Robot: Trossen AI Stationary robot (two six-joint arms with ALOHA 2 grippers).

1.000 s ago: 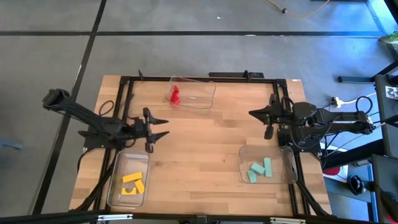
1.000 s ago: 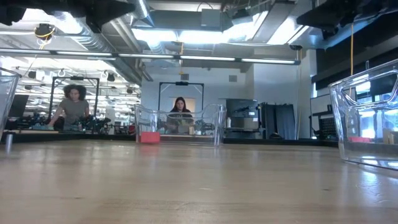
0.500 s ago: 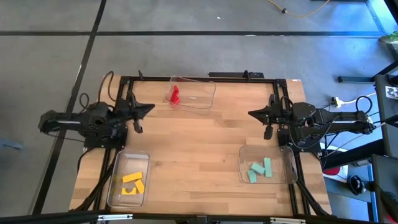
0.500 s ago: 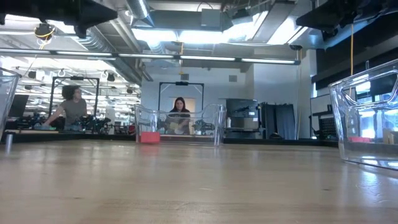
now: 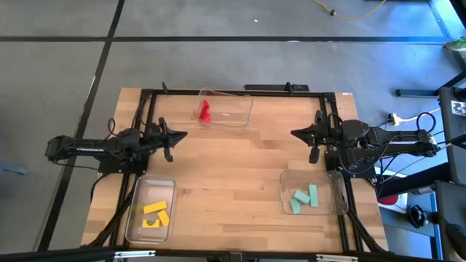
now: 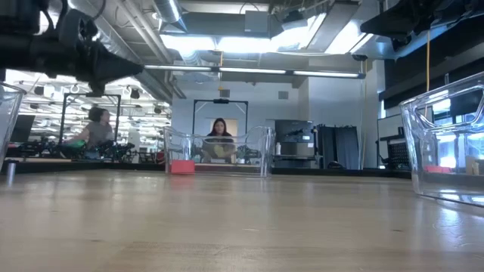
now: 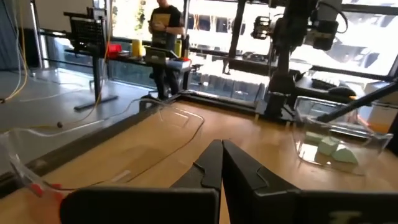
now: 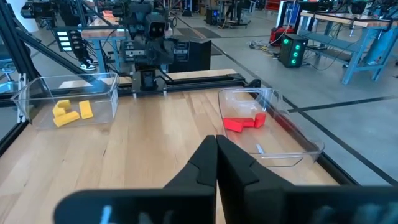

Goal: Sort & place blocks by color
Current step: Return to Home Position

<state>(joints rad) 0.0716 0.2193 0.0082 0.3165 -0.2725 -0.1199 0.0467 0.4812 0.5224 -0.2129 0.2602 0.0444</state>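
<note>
Dial is centred on the bench (image 5: 233, 167) in the high view, with 6 o'clock at the near edge.

Nearest you:
- The yellow blocks (image 5: 155, 213) lie bunched in the near-left tray (image 5: 138, 191), at about 7 o'clock.
- The teal blocks (image 5: 304, 198) lie bunched in the near-right tray (image 5: 335, 191), between 4 and 5 o'clock.

Mid-bench:
- The left gripper (image 5: 178, 135) is at 9 o'clock, over the bench's left side. It is raised off the surface and points toward 3 o'clock.
- In the left wrist view its fingers (image 7: 208, 168) are pressed together with nothing between them.
- The yellow blocks sit between 6 and 7 o'clock from those tips, well apart from them and not touching.
- The right gripper (image 5: 297, 133) is at 3 o'clock and points toward 9 o'clock.
- In the right wrist view its fingers (image 8: 202, 162) meet at the tips and are empty.
- The teal blocks sit at about 6 o'clock from those tips, well apart from them.

Far edge:
- The red blocks (image 5: 204, 110) lie in the far tray (image 5: 237, 109), just short of 12 o'clock, at the tray's 9 o'clock end.
- They are between 1 and 2 o'clock from the left tips and about 10 o'clock from the right tips. They are clear of both.

Beyond the bench:
- In the low view you can see a person (image 6: 220, 140) seated behind the far tray.
- A second person (image 6: 94, 132) is off toward the room's left.
</note>
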